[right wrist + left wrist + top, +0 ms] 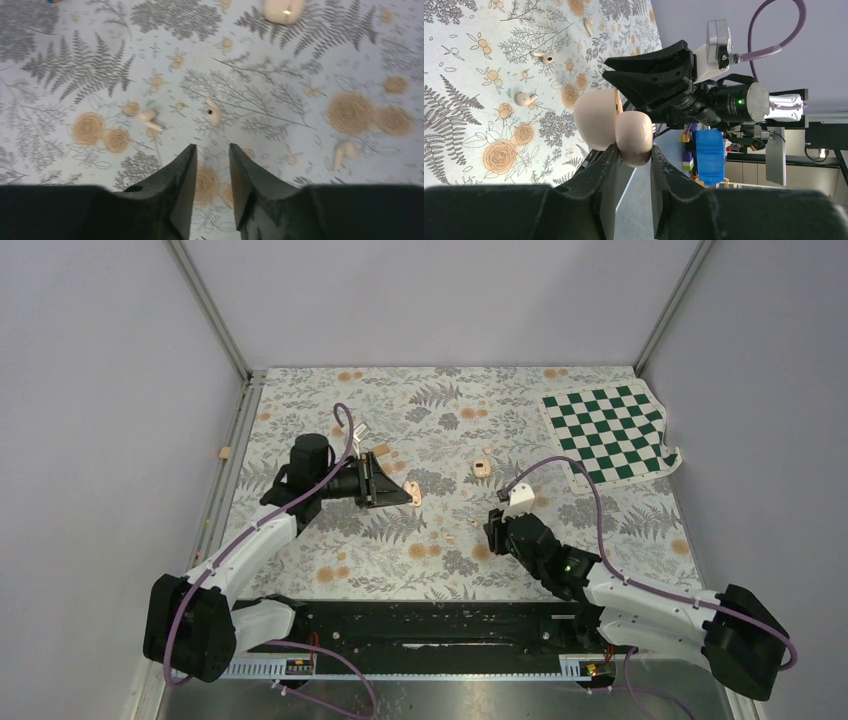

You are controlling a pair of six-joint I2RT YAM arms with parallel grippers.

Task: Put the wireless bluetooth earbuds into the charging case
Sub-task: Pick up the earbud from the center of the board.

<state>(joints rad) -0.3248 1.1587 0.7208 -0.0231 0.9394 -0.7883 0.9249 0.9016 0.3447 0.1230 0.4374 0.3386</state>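
Floral cloth [420, 410] covered the table. We saw the left gripper [634, 154] pinching the glossy peach case [631, 132], its lid hinged open. The right gripper [212, 152] hung slightly spread and empty over scattered cream earbuds [150, 119].

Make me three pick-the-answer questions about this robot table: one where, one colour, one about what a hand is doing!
1. Where is the case? A in the left hand B on the floor C on the wall
2. What colours is the checkered mat? A red and white B green and white C blue and yellow
3. The right hand is: A holding the case B holding the mat C empty
Answers: A, that hand pinches it; B, green and white squares; C, nothing is in its grip.
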